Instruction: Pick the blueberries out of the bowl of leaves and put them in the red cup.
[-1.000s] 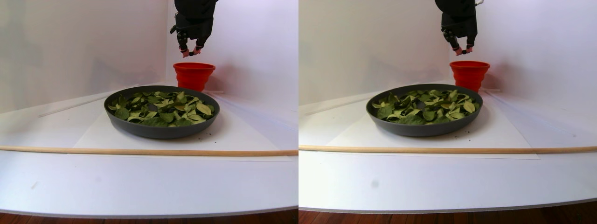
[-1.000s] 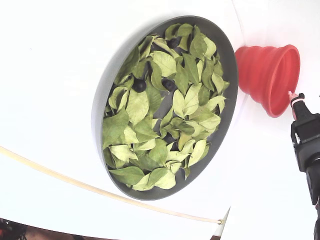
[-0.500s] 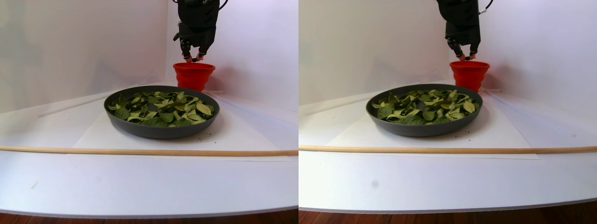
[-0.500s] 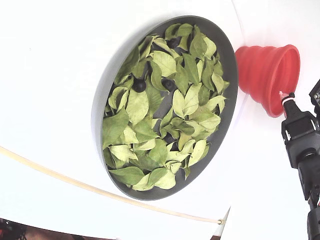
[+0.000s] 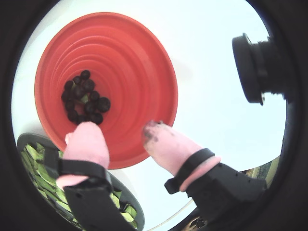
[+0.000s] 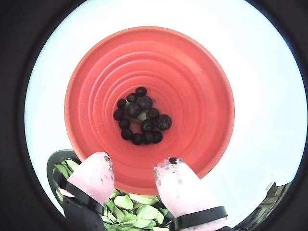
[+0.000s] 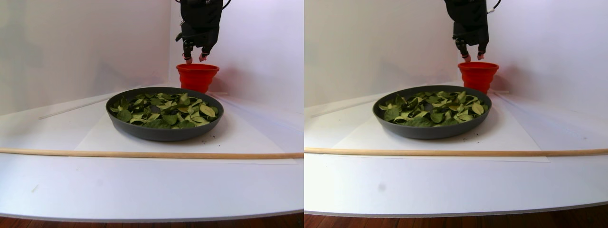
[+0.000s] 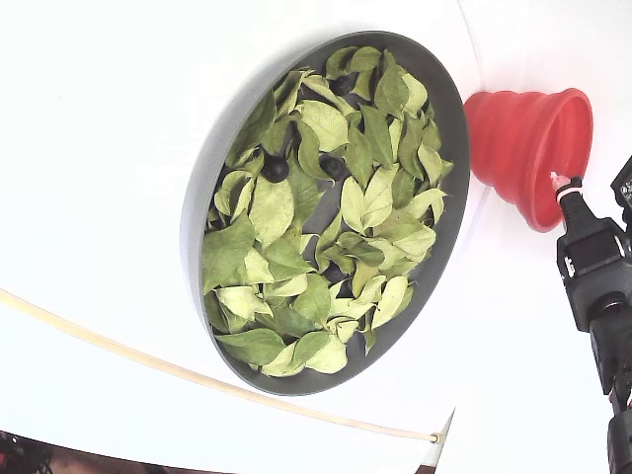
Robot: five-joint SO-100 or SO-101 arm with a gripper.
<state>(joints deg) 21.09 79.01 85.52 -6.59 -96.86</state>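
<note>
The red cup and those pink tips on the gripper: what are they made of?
The red cup looks like matte silicone or soft plastic: stepped rings suggest it collapses. The fingertips seem covered in pale pink rubbery sleeves, smooth and stained with dark specks; the exact material is unclear. The open gripper holds nothing.

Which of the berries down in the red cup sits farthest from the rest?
In a wrist view, the blueberry at the right edge of the pile in the red cup. It looks the largest and juts out sideways, while the others crowd together in a ring.
</note>
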